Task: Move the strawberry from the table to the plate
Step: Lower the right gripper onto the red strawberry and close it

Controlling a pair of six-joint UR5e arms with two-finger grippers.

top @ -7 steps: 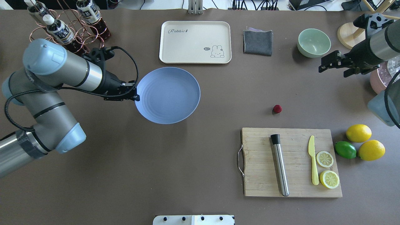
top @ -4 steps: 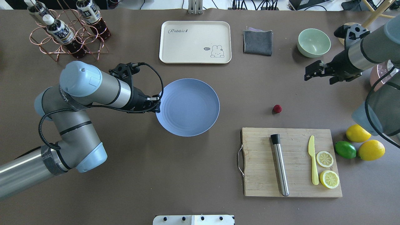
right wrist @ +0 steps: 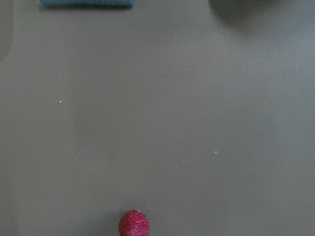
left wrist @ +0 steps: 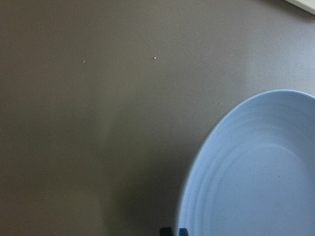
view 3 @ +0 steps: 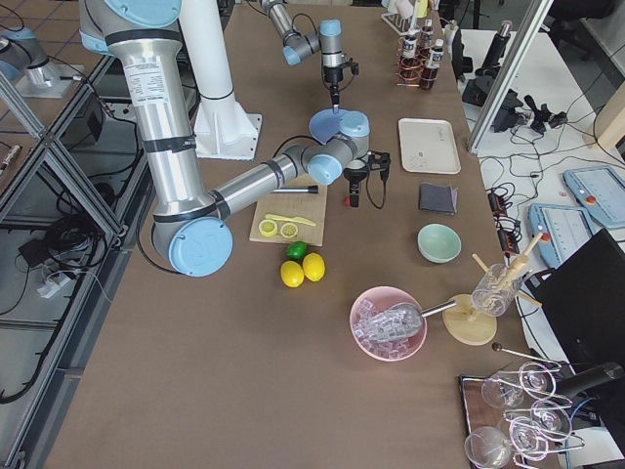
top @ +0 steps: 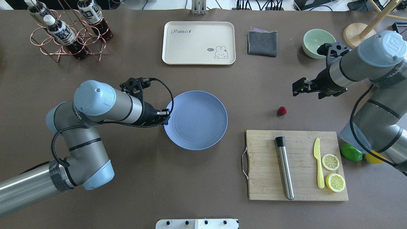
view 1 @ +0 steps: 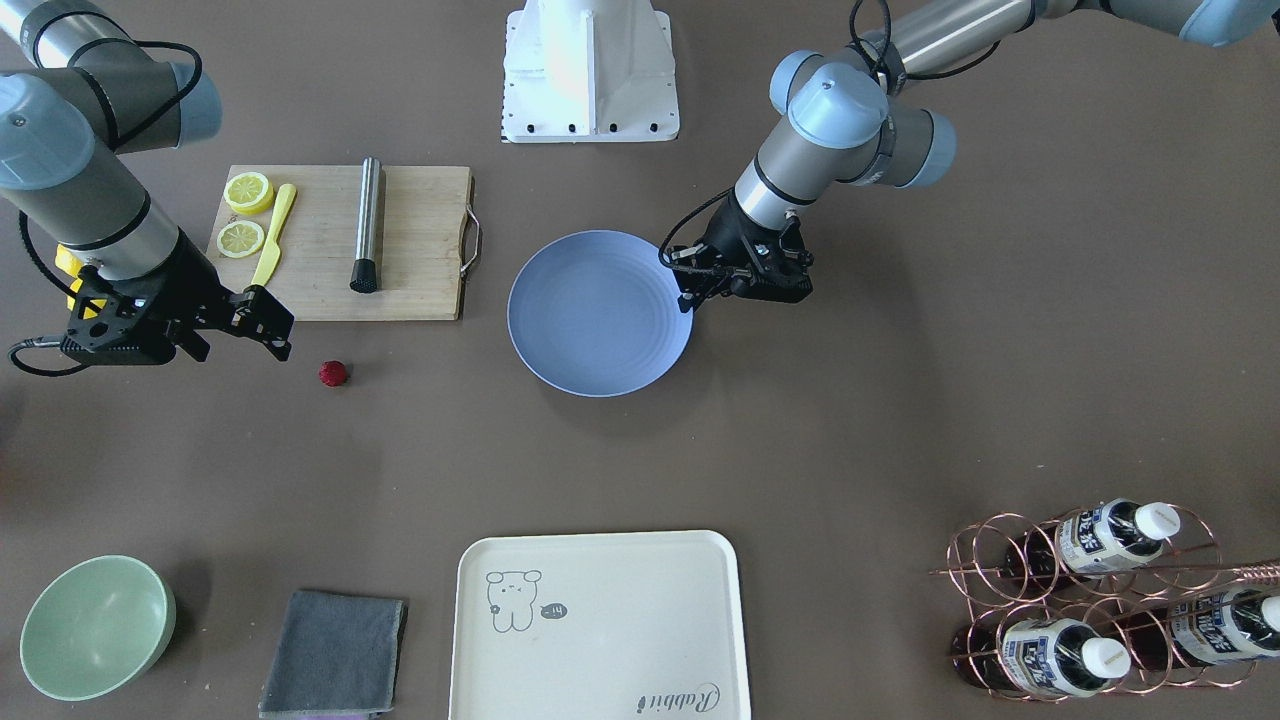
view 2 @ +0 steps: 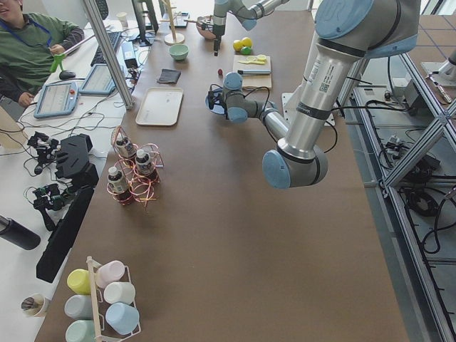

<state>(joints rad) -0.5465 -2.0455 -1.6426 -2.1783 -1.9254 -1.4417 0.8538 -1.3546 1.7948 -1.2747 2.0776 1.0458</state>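
Note:
The strawberry is a small dark red berry on the bare table, just beyond the cutting board; it also shows in the front view and at the bottom edge of the right wrist view. The blue plate hangs slightly above the table, casting a shadow, with my left gripper shut on its left rim. It is empty. My right gripper is open, above the table and a little beyond and to the right of the berry, with nothing between its fingers.
A wooden cutting board carries a steel muddler, a yellow knife and two lemon slices. A lime lies right of it. At the back stand a cream tray, grey cloth, green bowl and bottle rack.
My left arm has carried the plate to the right and nearer the robot. My right arm has swung left, bringing its open gripper closer to the strawberry, which has not moved.

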